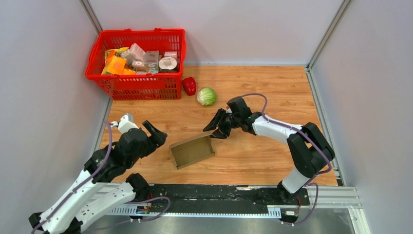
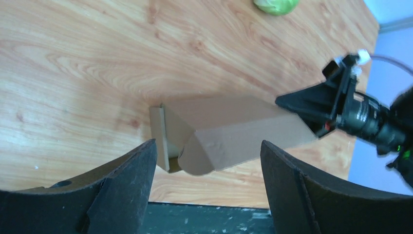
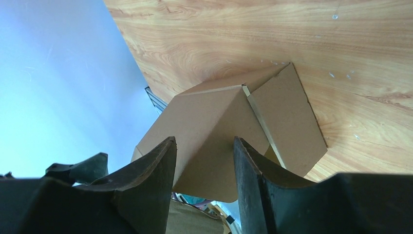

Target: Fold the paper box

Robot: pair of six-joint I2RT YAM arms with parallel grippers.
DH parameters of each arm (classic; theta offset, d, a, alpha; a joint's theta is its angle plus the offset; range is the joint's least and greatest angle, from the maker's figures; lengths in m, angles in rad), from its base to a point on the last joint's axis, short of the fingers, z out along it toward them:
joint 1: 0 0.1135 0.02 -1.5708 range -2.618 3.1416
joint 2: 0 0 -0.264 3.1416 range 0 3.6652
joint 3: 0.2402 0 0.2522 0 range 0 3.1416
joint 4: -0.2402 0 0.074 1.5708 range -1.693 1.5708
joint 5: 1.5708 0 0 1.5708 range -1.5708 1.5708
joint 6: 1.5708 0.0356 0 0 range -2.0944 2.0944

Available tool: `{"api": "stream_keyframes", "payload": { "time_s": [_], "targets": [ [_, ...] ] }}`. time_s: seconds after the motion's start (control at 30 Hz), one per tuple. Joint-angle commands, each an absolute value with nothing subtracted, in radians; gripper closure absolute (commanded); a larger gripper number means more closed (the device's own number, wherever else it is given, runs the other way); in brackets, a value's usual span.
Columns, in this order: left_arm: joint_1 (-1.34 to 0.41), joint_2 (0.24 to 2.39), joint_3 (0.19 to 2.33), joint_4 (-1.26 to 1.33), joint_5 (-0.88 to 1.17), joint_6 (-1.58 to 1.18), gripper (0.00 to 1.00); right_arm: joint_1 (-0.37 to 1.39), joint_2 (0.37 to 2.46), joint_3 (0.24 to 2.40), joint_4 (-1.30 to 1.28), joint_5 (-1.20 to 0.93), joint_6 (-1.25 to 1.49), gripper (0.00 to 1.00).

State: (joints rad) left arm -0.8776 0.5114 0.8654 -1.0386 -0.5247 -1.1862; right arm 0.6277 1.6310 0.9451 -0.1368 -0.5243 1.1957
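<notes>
The brown cardboard paper box lies on the wooden table between the arms, open side up, with loose flaps. My left gripper is open and empty, just left of the box's left end. In the left wrist view the box lies a little beyond the open left gripper. My right gripper is open at the box's far right corner. In the right wrist view a rounded flap of the box shows in the gap of the open right gripper, and I cannot tell whether it touches either finger.
A red mesh basket with several printed packages stands at the back left. A red pepper and a green cabbage lie beside it, behind the box. Grey walls close in both sides. A black rail runs along the near edge.
</notes>
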Motion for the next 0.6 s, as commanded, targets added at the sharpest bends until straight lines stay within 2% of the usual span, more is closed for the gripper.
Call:
{"api": "stream_keyframes", "payload": {
  "time_s": [0.0,0.03,0.3,0.57],
  "targets": [
    [-0.669,0.592,0.885,-1.032,-0.272,-1.242,0.15,0.629,1.620,0.965,-0.110,-0.543,1.167,0.51],
    [-0.620,0.597,0.868,-1.026,-0.237,-1.252,0.15,0.629,1.614,0.963,-0.110,-0.542,1.166,0.51],
    [-0.552,0.571,0.726,-0.904,-0.051,-1.434,0.17,0.629,1.614,0.974,-0.121,-0.548,1.157,0.51],
    [-0.480,0.615,0.641,-0.816,-0.025,-1.523,0.21,0.629,1.603,0.965,-0.123,-0.540,1.147,0.51]
  ]
}}
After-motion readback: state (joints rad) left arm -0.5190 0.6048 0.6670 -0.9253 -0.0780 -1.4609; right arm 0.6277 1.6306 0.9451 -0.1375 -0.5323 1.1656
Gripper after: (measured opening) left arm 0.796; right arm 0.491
